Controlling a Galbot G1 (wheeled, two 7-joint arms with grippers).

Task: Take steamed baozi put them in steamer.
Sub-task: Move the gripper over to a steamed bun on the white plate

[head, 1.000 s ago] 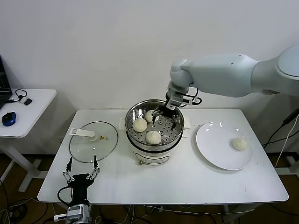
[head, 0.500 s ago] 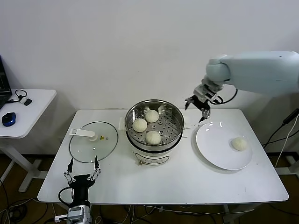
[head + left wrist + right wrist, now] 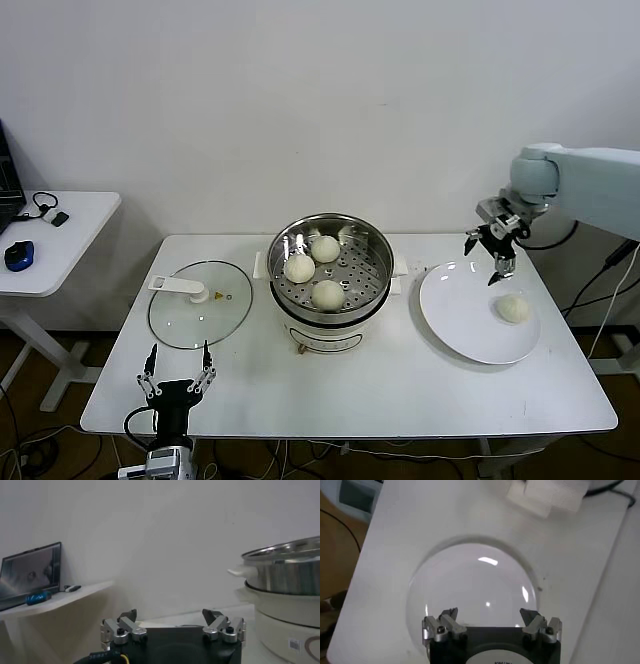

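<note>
The steamer (image 3: pixel 330 275), a shiny steel pot on a white base, stands mid-table and holds three cream-white baozi (image 3: pixel 324 248) on its perforated tray. A fourth baozi (image 3: pixel 513 308) lies on the white plate (image 3: pixel 455 310) to the right. My right gripper (image 3: pixel 483 260) hovers open and empty over the plate's far edge, just up and left of that bun. In the right wrist view the plate (image 3: pixel 475 580) lies below the open right gripper (image 3: pixel 489 612), and the bun is out of sight. My left gripper (image 3: pixel 178 352) is parked open at the table's front left, with the steamer (image 3: pixel 285 580) to its side.
A flat glass lid (image 3: pixel 200 303) lies left of the steamer. A small side table (image 3: pixel 55 240) at far left carries a mouse and cables, with a laptop (image 3: pixel 30 570) on it. The wall stands close behind the table.
My right arm has swung right from above the steamer to above the plate, its gripper open and empty throughout. The three buns in the steamer and the left arm have not moved.
</note>
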